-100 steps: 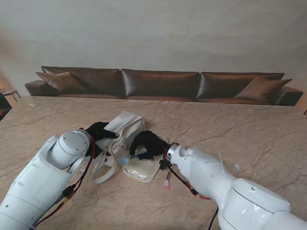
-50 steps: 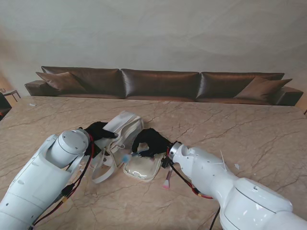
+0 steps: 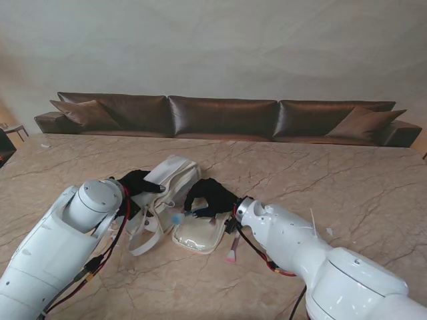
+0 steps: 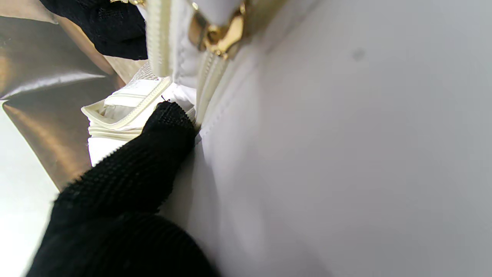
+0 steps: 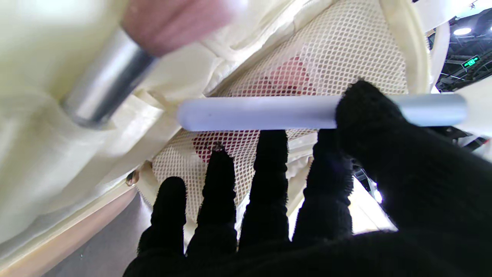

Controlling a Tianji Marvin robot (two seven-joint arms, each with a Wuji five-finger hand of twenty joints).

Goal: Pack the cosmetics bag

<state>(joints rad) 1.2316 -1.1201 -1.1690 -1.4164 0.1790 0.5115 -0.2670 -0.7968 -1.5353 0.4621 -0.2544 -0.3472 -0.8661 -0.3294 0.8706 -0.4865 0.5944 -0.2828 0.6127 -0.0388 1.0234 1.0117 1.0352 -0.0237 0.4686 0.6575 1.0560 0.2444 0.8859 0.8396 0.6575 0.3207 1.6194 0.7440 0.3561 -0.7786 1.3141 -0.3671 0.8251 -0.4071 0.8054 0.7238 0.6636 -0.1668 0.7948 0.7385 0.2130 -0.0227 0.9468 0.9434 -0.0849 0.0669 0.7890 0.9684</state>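
Left robot hand (image 3: 135, 182) clamps the cosmetics bag (image 3: 175, 179) wall mid-surface toward my edge; hold it steady. Right robot hand (image 3: 208, 197) grips a pale blue brush; angle it into the mesh pocket (image 5: 346, 65).

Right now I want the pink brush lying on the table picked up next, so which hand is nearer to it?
Right. The right hand, shut on a pale blue brush over the cosmetics bag, is closer to the pink brush. The left hand grips the bag's far left side.
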